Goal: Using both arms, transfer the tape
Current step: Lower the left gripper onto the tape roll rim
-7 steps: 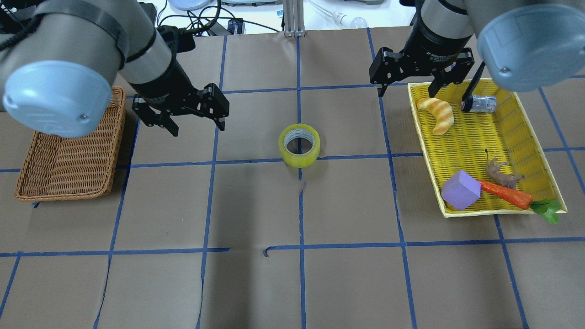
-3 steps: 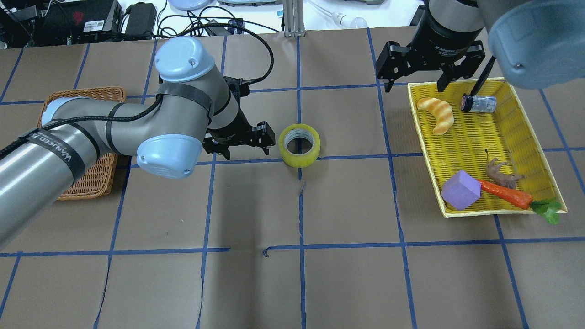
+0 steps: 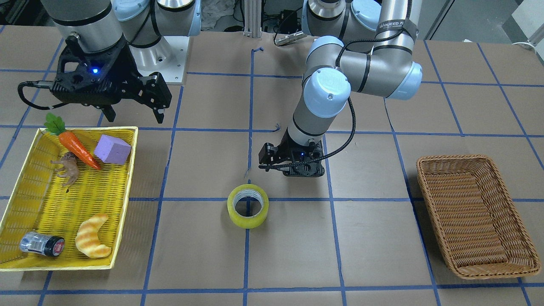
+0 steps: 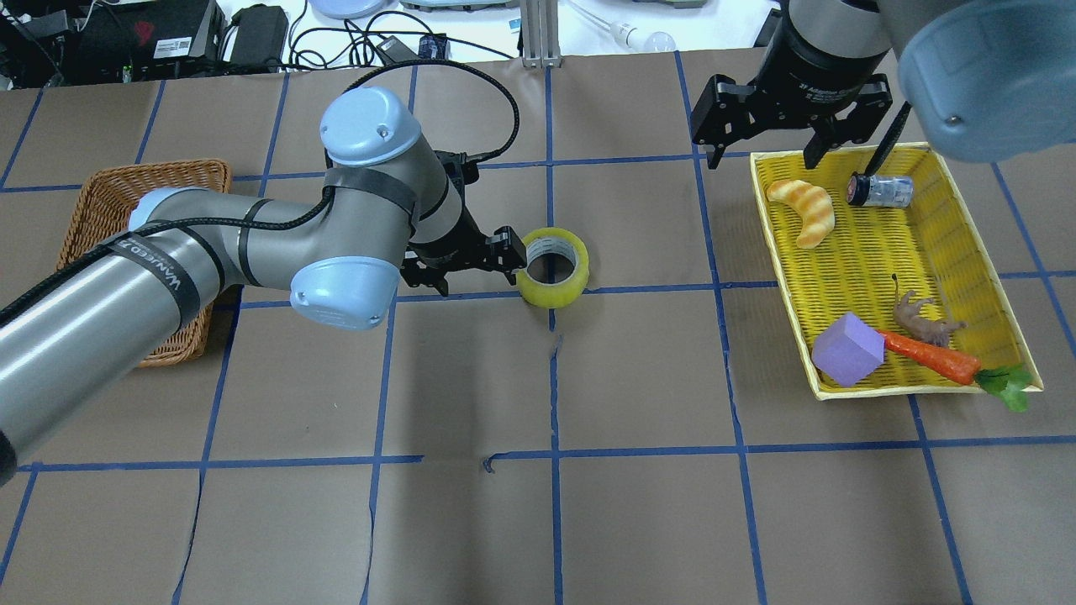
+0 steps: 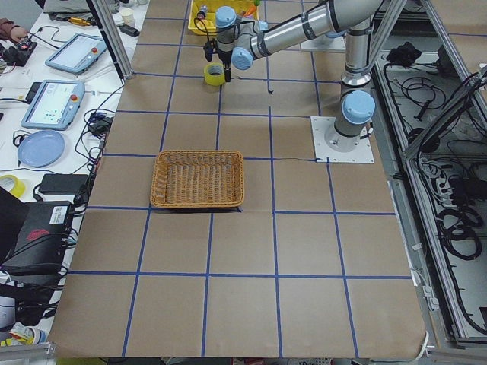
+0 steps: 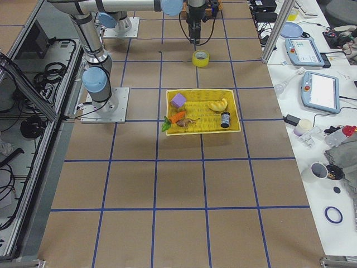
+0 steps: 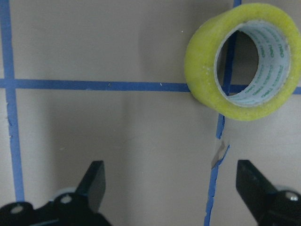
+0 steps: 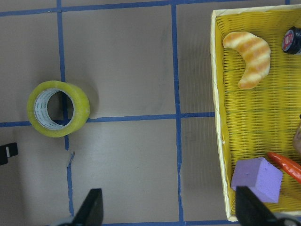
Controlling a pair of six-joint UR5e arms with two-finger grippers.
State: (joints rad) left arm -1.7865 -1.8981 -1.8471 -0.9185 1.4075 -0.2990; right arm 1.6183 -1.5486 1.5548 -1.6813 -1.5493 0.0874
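Here our left claw (image 7: 171,186) hangs spread and empty just beside the tape (image 4: 551,296), perhaps brushing it; that is hard to tell. The tape lies flat midway between the desk's side edges. It looks light, stiff and glossy, likely slippery, so we would pinch its wall through the core. Our right claw (image 8: 169,209), spread too, hovers by the yellow tray (image 4: 784,277) near the right edge; nothing intervenes.
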